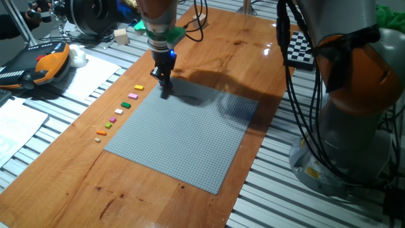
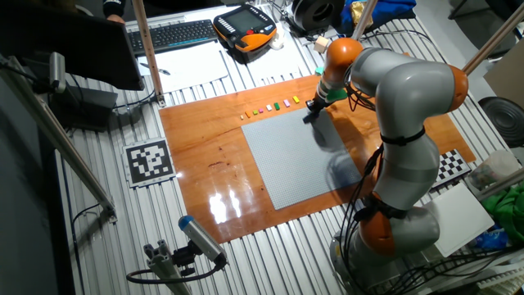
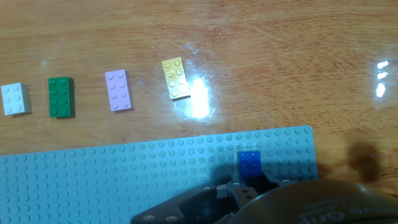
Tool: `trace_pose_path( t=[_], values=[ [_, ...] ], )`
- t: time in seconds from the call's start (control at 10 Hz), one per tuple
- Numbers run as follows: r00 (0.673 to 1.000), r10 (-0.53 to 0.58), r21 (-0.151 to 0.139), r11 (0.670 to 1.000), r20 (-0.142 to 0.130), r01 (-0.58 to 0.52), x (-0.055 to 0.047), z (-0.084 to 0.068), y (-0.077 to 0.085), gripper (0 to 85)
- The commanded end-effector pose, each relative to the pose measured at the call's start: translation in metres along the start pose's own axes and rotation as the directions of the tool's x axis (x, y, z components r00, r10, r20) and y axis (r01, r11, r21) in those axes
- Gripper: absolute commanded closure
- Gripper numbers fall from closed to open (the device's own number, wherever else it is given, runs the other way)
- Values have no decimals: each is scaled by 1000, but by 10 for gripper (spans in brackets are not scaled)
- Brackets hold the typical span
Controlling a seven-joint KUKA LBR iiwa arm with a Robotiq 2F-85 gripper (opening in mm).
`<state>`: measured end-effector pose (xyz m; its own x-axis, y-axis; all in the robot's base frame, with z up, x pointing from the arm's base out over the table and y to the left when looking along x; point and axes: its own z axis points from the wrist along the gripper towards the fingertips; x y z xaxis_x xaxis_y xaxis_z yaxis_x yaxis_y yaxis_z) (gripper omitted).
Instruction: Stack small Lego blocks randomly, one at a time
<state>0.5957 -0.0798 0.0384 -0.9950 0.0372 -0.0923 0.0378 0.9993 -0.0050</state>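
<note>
In the hand view, left to right: a white brick (image 3: 15, 99), green brick (image 3: 61, 97), pink brick (image 3: 118, 90) and yellow brick (image 3: 176, 78) lie in a row on the counter (image 3: 280, 62), well ahead of the hand (image 3: 249, 183), apart from each other so each can probably be picked singly. A blue brick (image 3: 250, 164) sits on the grey baseplate (image 3: 124, 174) near its corner, right at the fingertips. The fingers are part shut; the brick may be pressed down or just released.
</note>
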Motion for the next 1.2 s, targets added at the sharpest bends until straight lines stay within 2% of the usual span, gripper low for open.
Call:
trace_pose_path(
  t=[0.0, 1.1],
  values=[
    [1000, -5, 1, 1000, -1, 5, 1, 1, 0, 850],
    [1000, -9, -8, 1000, -12, 9, 2, 6, 0, 850]
  ],
)
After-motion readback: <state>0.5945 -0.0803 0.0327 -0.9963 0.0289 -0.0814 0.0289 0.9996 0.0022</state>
